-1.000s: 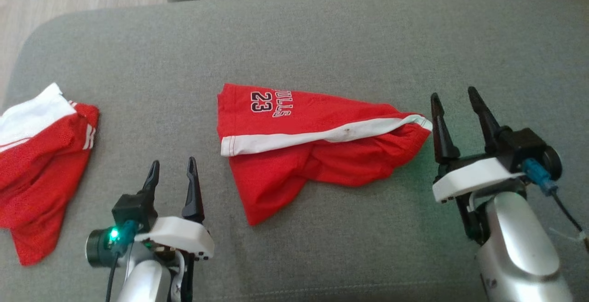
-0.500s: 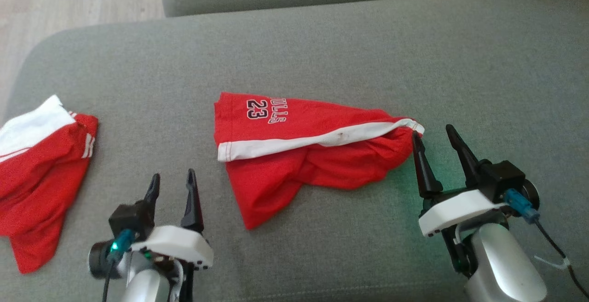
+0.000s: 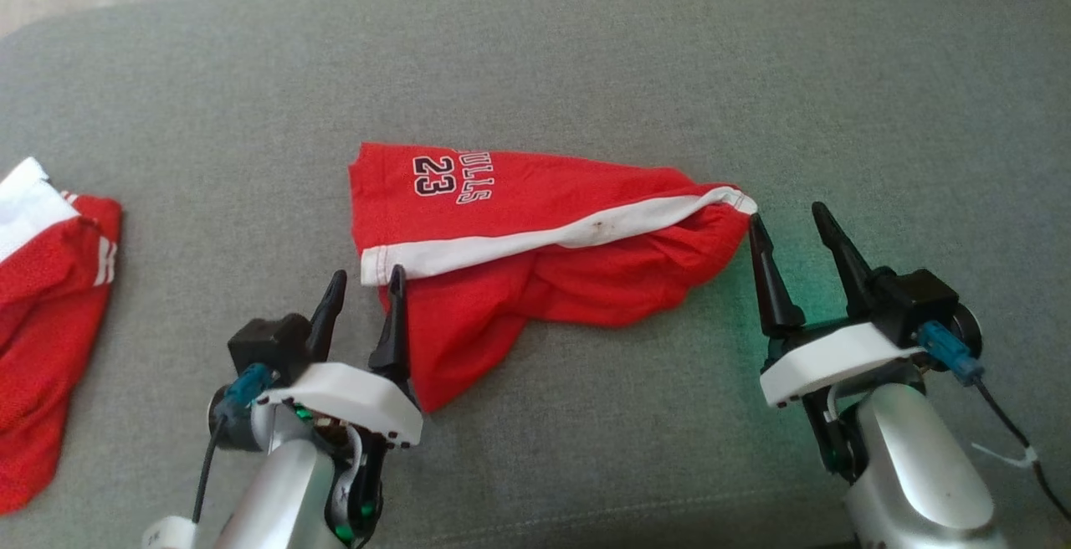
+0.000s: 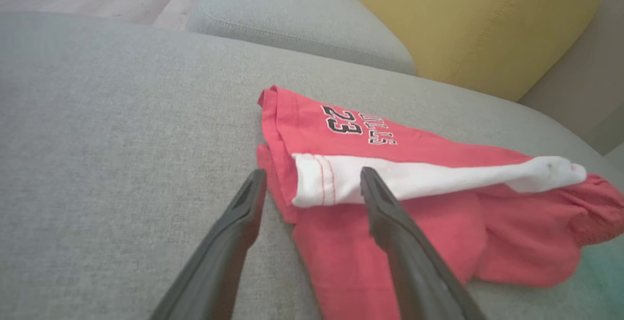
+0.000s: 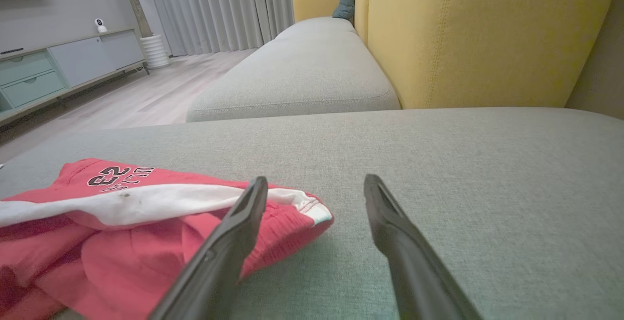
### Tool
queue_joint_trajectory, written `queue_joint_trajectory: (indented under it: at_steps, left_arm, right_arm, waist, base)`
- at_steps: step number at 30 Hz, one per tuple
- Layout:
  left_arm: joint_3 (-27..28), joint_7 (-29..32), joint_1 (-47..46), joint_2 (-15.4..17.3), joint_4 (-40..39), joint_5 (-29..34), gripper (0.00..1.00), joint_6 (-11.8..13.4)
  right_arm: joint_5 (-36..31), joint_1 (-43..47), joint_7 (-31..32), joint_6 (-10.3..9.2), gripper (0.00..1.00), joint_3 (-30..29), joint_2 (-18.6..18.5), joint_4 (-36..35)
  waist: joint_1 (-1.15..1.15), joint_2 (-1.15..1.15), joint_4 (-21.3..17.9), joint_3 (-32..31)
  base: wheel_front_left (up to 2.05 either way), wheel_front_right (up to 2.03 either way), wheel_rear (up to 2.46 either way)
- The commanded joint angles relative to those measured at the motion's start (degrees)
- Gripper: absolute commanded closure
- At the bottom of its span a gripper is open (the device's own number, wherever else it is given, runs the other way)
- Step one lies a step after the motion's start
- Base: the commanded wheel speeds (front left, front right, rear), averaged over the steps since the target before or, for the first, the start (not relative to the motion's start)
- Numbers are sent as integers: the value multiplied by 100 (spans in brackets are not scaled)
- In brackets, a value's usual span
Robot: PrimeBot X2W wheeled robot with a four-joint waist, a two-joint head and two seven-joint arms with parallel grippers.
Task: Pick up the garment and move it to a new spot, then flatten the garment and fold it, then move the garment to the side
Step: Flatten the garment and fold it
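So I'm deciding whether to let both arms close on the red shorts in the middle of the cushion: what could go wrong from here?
The garment lies bunched, its white band folded over red cloth; the open left gripper straddles that band's corner and may pinch just one layer, leaving it twisted.
The open right gripper has one finger at the waistband end and one over bare cushion, so it may catch little cloth and slip.

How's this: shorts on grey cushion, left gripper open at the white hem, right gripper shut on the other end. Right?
One error: the right gripper is open too, jaws spread at that end of the shorts; the right wrist view shows it. Rest stands.
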Motion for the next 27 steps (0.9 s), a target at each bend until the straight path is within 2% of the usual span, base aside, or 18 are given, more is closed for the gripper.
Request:
queue_joint_trajectory:
  at_steps: [1,6,7,8,9,11,14,18,21,27]
  left_arm:
    - [158,-32,-259,43,-113,-49,0,19]
    - [122,-32,-306,43,-98,-115,0,25]
    - [117,-32,-306,43,-101,-134,4,26]
    - [110,-32,-301,43,-87,-190,20,14]
    - [101,-32,-304,43,-61,-234,55,5]
    - [82,-32,-333,43,-40,-213,100,18]
    - [87,-32,-356,43,-9,-159,100,38]
    - [392,-32,-267,43,-201,-1,100,210]
    - [526,-32,-145,43,-291,105,100,221]
    - [651,-32,87,43,-312,263,100,132]
  right_arm:
    - [32,-216,-37,42,0,121,31,-177]
    - [44,-267,-37,42,0,87,31,-189]
    - [48,-269,-37,42,0,84,31,-185]
    - [52,-270,-37,42,0,80,31,-180]
    - [55,-272,-37,42,0,75,31,-174]
    - [67,-273,-37,42,0,66,31,-162]
    - [174,-274,-37,42,0,82,31,-109]
    - [461,-252,-37,42,0,149,31,-33]
    - [642,-232,-37,42,0,226,31,26]
    - [1686,-300,-37,42,0,697,31,231]
  waist:
    - [0,0,-55,84]
    - [0,0,-88,176]
    - [0,0,-89,185]
    - [0,0,-87,192]
    - [0,0,-84,199]
    - [0,0,-73,211]
    - [0,0,-36,214]
    - [0,0,78,198]
    - [0,0,155,174]
    - [0,0,344,160]
  base:
    - [0,0,0]
    - [0,0,0]
    - [0,0,0]
    - [0,0,0]
    - [0,0,0]
    - [0,0,0]
    - [0,0,0]
    - [0,0,0]
    - [0,0,0]
    - [0,0,0]
